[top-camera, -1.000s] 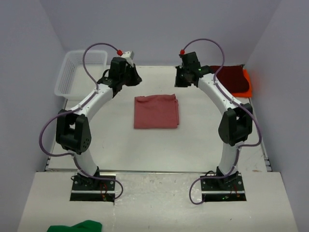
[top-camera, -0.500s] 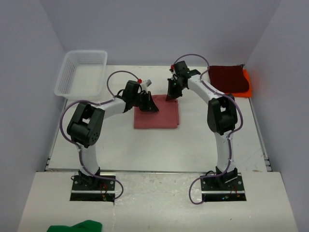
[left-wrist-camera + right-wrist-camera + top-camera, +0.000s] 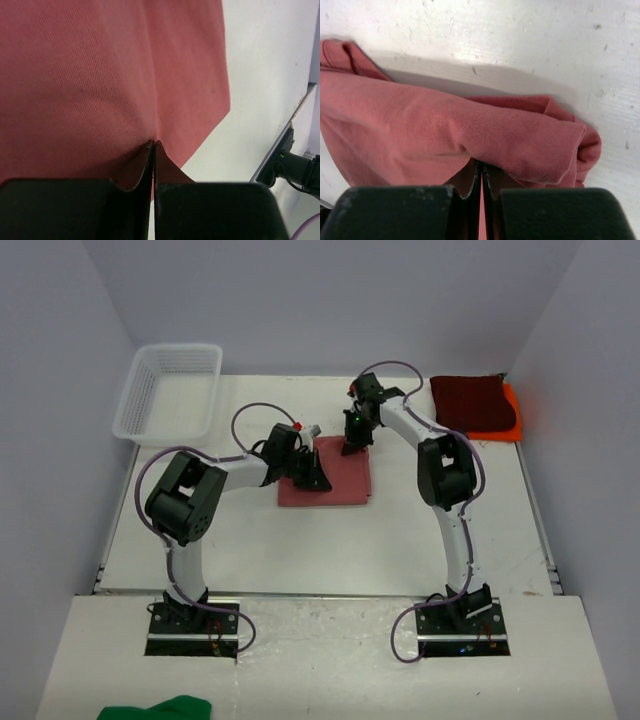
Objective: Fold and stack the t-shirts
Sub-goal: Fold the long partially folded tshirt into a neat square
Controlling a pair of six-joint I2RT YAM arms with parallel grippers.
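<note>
We reckon we're at the pick-up-and-stack step. The rose t-shirt (image 3: 340, 490) lies folded mid-table. The left gripper (image 3: 313, 477) is on its left part and the right gripper (image 3: 352, 447) is near its far right corner. Each has its fingers pressed together with no cloth between them. The maroon t-shirt (image 3: 472, 403) sits on the orange t-shirt (image 3: 512, 412) at the far right. Next we probably need to grip and lift both ends level so the fold holds, then carry it onto those 2.

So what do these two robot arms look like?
The left arm and right arm are slim white tubes with chunky black joints, on black base plates. A purple cable loops along each, with a small red cap near the wrist. The left tool and right tool are black, with two flat fingers.
</note>
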